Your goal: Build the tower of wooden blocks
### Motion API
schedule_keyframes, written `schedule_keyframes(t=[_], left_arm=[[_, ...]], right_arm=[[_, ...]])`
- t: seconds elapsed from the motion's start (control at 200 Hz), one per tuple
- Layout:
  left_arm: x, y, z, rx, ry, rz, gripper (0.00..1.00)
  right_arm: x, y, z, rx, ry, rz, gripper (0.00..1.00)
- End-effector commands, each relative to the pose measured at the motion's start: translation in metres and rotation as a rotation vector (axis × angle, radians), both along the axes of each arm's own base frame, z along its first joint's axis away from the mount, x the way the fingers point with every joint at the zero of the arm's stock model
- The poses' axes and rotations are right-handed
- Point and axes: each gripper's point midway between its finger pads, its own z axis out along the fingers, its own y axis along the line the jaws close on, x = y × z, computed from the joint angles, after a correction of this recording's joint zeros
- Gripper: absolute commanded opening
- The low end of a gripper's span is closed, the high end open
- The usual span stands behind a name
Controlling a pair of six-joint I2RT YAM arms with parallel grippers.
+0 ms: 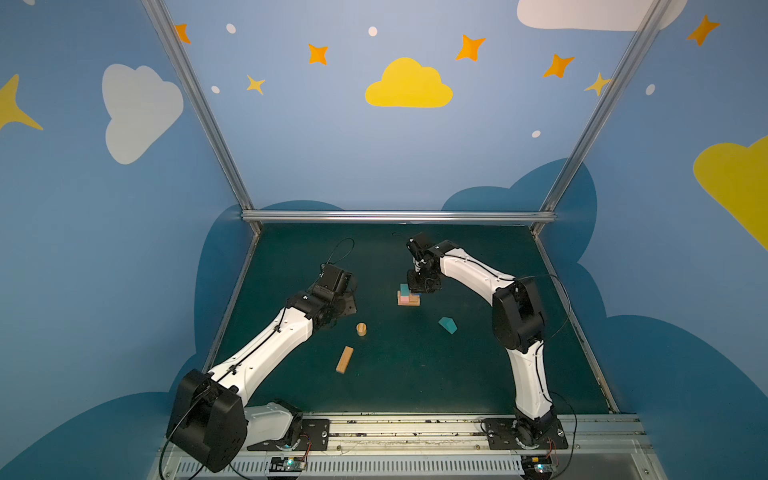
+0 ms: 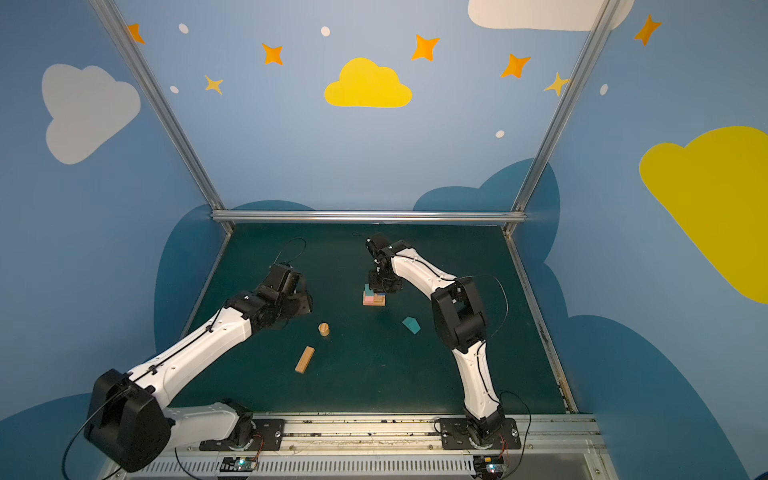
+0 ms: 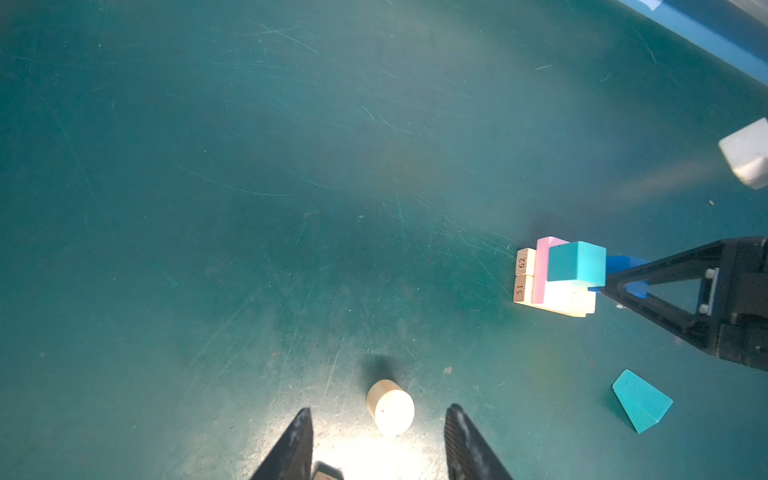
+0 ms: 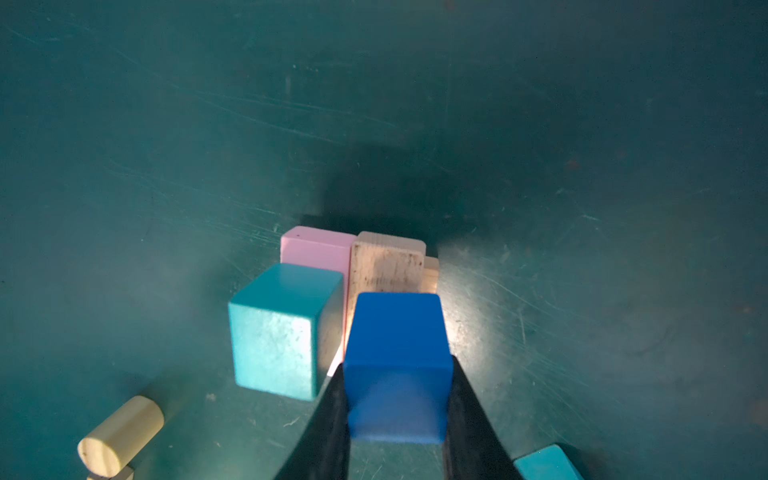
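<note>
1. The right pincer [image 4: 397, 365] grips the glossy blue cube [image 4: 397, 332] by two sides, jaws part-way apart.
2. Just beside it, on the wood block tower [image 1: 408, 297], a teal cube [image 4: 282, 328] tops the pink bar [image 4: 318, 249], with tan bars [image 4: 386, 266] beneath.
3. The left pincer [image 3: 380, 411] stands well apart from the tower, half open and empty, with a tan cylinder [image 3: 390, 407] just ahead of its tips.

tower [image 1: 408, 298] | teal cube [image 4: 282, 328] atop pink bar [image 4: 316, 247] | blue cube [image 4: 397, 365] held | cylinder [image 1: 361, 329] loose

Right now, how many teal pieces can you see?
2. A teal cube sits atop the block stack, beside the blue cube; a teal house-shaped piece lies loose on the mat. None seems hidden.
</note>
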Motion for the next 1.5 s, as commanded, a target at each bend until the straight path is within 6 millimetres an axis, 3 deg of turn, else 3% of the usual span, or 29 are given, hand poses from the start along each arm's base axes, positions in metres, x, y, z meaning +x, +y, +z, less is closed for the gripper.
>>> schedule_keyframes(t=[0.0, 0.836, 1.497], left_arm=[[0.0028, 0.0037, 0.0032, 0.018, -0.004, 0.010, 0.51], [0.0014, 0.0048, 0.0019, 0.021, 0.001, 0.012, 0.51], [0.0003, 0.0041, 0.0027, 0.015, 0.003, 0.010, 0.51]], right_arm=[[0.0043, 0.0023, 0.0009, 0.008, 0.004, 0.002, 0.22], [0.0044, 0.0047, 0.0005, 0.017, 0.010, 0.002, 0.37], [0.0019, 0.0016, 0.0071, 0.014, 0.006, -0.002, 0.38]])
